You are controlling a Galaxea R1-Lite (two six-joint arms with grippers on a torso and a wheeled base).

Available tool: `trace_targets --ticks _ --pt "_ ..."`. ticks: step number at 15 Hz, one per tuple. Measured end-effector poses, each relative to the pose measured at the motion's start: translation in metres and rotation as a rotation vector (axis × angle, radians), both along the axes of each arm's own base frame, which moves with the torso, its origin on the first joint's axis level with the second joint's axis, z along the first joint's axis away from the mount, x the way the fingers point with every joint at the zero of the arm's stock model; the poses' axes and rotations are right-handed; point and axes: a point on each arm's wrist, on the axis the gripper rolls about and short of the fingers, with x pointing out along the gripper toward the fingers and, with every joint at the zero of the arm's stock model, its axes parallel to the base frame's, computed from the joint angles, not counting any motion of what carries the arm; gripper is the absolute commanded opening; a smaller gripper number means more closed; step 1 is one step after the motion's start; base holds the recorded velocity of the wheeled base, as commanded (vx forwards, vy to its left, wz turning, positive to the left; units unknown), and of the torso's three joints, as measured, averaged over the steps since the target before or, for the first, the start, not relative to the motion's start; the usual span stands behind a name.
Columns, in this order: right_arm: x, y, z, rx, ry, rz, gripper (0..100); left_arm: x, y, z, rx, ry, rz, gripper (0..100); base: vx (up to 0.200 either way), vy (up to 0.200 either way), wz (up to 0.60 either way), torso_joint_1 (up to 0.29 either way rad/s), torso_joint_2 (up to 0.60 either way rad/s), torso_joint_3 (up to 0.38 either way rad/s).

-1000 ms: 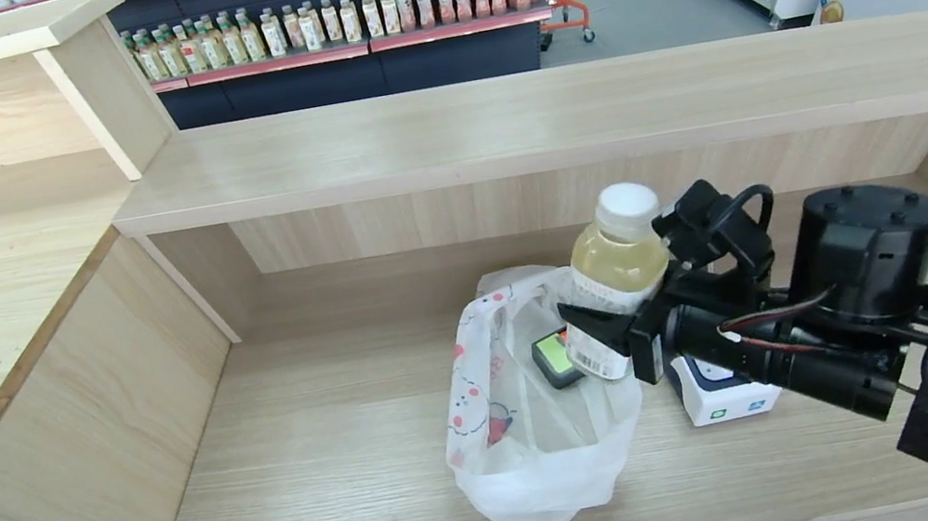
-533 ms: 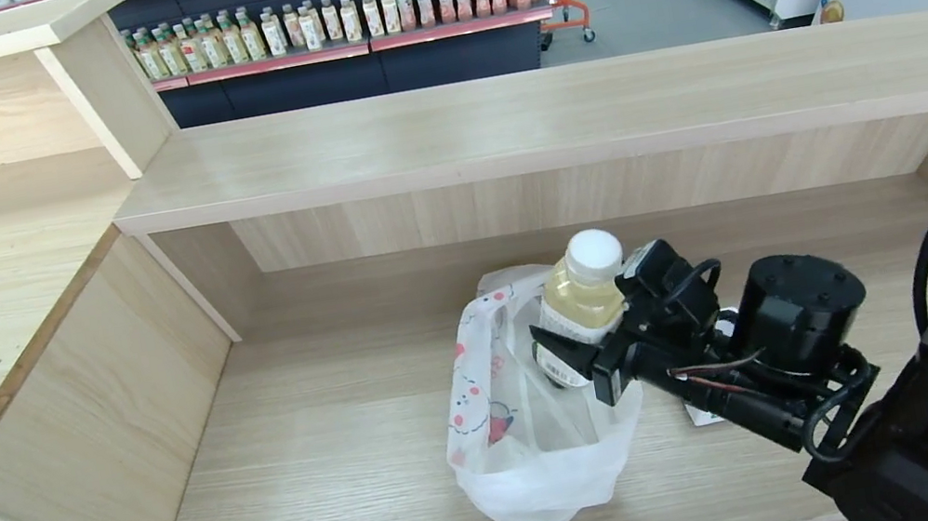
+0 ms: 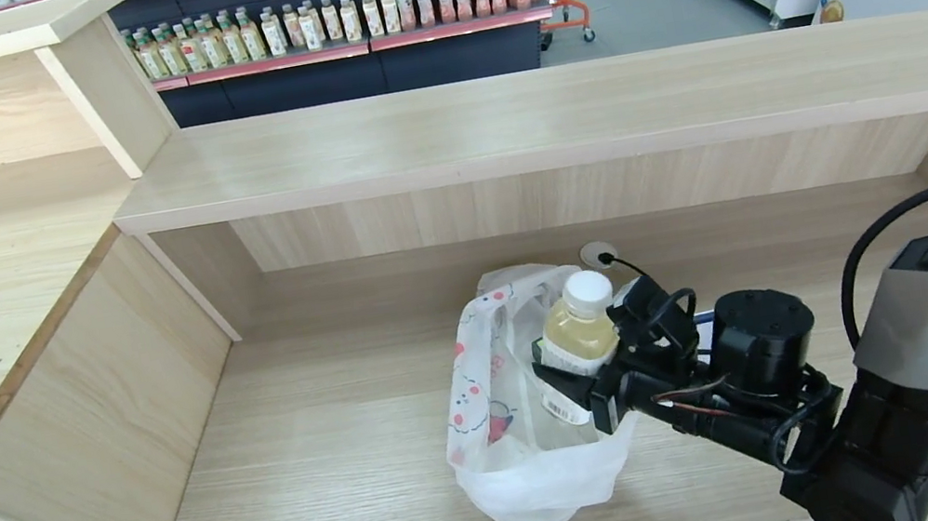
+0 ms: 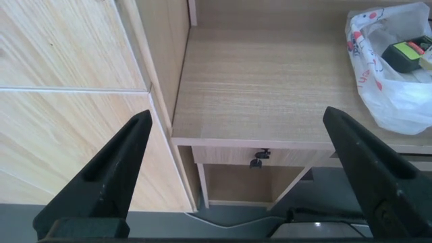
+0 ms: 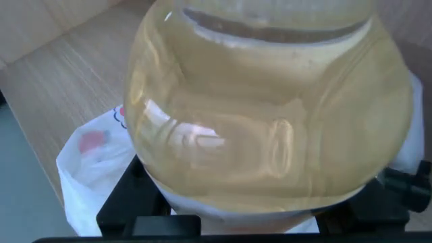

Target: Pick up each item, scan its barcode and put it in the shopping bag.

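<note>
1: Two grippers to enter. Head view first: what do we have on the right?
2: We see the right gripper [image 3: 581, 354] closed around the bottle [image 3: 575, 331], gripping its labelled body. The bottle stands nearly upright, with its white cap toward 12 o'clock. It holds pale yellow liquid, and its lower end is down in the mouth of the shopping bag [image 3: 508, 442].
1: Bag position?
2: On the counter [image 3: 317, 455], at about 6 o'clock from the middle of the view. The bottle is at the bag's 3 o'clock side. A cable grommet [image 3: 598, 254] sits in the counter at the bag's 1 o'clock, apart from it.
1: Left wrist view.
2: We log the left gripper [image 4: 233, 175] spread wide with nothing in its grasp. It is out in front of the counter's near edge, beside the wooden side panel [image 4: 67, 101]. The bag is farther off on the counter, and a green-faced item [image 4: 407, 54] lies inside it.
1: Right wrist view.
2: The bottle's rounded body is close against the camera, clamped between the dark fingers [image 5: 128, 212]. Past it we see the bag's white plastic with its red print, and the counter's wood grain beyond. We cannot tell whether the bottle's base touches the bag's floor.
</note>
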Motion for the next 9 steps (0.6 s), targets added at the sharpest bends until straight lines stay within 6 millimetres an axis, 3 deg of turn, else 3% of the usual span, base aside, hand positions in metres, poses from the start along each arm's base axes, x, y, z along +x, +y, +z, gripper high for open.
trace_targets --ticks 5,9 --pt "0.001 -0.001 -0.028 -0.040 0.085 0.072 0 0.000 0.000 0.000 0.000 0.000 0.000 100 0.000 0.000 0.00 0.000 0.00 0.000" --pt "0.003 -0.003 -0.035 -0.081 0.074 0.062 0 0.000 0.000 0.000 0.000 0.000 0.001 100 0.000 0.000 0.00 0.000 0.00 0.000"
